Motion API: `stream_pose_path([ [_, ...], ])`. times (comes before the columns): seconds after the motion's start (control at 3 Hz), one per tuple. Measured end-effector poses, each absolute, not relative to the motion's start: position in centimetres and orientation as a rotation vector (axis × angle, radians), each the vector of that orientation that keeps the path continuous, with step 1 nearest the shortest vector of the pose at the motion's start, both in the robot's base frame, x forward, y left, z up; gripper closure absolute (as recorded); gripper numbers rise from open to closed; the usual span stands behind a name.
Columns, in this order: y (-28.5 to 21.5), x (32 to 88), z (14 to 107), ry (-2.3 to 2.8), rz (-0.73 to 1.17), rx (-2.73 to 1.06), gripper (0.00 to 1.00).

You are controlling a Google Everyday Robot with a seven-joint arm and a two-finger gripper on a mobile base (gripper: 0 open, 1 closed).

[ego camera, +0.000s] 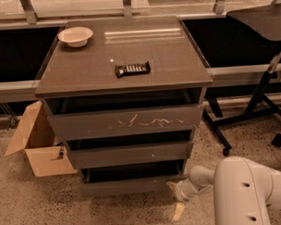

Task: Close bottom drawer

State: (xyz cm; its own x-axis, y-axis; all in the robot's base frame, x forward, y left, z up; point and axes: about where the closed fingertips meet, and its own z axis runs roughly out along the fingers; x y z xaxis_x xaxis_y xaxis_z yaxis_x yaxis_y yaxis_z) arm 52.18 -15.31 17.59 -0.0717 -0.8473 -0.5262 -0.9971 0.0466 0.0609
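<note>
The bottom drawer (129, 185) is the slim, plain dark grey-brown front at the foot of the cabinet. It stands out only a little, with a dark gap above it. My gripper (175, 199) is low at the drawer's right end, just off the floor. Its beige fingers are spread open and hold nothing. The upper finger (171, 183) is at the right end of the drawer front, and the lower finger (178, 211) points down at the floor. My white arm (245, 189) comes in from the lower right.
The middle drawer (130, 154) and the scratched top drawer (127, 121) also stand slightly out. A candy bar (132, 68) and a white bowl (75, 36) are on the cabinet top. An open cardboard box (37, 143) is on the floor to the left, and a black stand (258, 101) to the right.
</note>
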Motion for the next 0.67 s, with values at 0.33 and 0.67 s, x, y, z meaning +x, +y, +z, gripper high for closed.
stream_pose_path([
  [0.33, -15.4, 52.3, 17.8, 1.971, 0.575, -1.86, 0.16],
  [0.67, -15.8, 53.5, 17.6, 1.96, 0.544, -1.858, 0.39],
])
